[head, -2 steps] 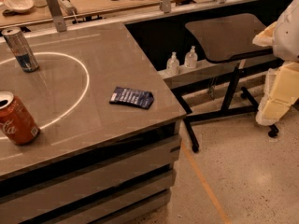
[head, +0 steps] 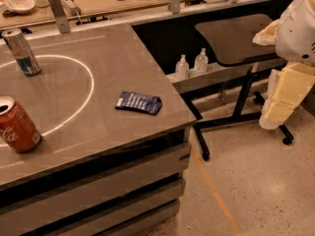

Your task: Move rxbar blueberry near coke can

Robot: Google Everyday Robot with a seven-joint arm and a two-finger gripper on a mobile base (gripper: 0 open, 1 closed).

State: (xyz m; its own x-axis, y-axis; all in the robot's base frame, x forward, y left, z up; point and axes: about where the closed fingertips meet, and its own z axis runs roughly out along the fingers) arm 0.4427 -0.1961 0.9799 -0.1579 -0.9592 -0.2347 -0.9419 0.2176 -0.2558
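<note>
Grey matte tabletop (head: 123, 53), flat and square-cornered, with a thin white circle line (head: 91, 90) on it and horizontal slats below the front. To its right is a dark side table (head: 231, 38), a rounded rectangle on a black wheeled frame. Smooth white robot arm (head: 298, 28) at the right edge; gripper (head: 275, 113), likely the cream blocky part, hangs over the floor well apart from the tabletop, open or closed: can't tell. Coke can (head: 17, 127): red-orange cylinder, upright, front left. Slimmer silver-blue can (head: 22, 53) upright, back left. Rxbar blueberry (head: 139, 102): flat navy wrapper, slightly crinkled, lying just outside the circle, well apart from coke can. Two small pump bottles (head: 192, 63) sit beyond the right edge.
</note>
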